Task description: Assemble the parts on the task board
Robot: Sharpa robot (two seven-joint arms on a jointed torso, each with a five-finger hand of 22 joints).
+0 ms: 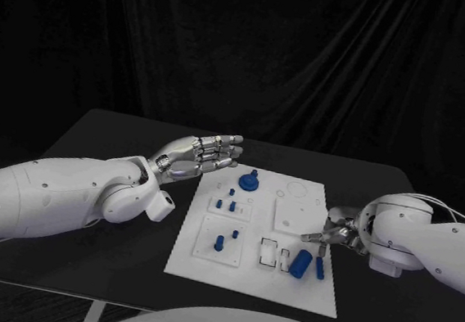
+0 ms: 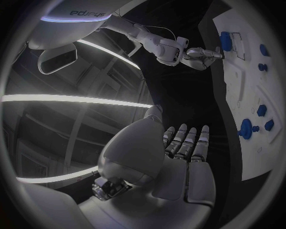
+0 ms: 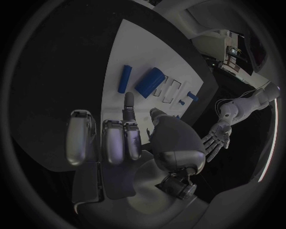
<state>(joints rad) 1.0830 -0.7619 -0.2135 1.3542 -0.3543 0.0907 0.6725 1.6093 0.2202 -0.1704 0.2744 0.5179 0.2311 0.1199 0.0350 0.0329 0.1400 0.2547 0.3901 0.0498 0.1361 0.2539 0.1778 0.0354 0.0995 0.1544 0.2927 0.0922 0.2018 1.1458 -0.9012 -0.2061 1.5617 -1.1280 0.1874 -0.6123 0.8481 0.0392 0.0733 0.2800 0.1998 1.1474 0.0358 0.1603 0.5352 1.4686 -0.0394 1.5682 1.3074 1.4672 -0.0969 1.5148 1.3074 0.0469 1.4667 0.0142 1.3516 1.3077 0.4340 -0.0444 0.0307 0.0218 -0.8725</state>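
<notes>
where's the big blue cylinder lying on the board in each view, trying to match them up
Head view: the big blue cylinder lies near the task board's near right corner, beside the right hand.
Left wrist view: it lies on the board next to the right hand.
Right wrist view: it lies beyond the fingertips.
Shared landmark: the thin blue rod beside it.

The left arm comes in over the desk's left edge and ends in the left robot hand (image 1: 201, 154), held off the surface with its palm flat and its fingers (image 2: 186, 143) stretched out side by side, holding nothing. The right arm reaches in from the desk's right edge, its wrist bent inward. The right robot hand (image 1: 334, 234) is low, most fingers curled, one finger (image 3: 128, 102) pointing straight out, nothing held.
</notes>
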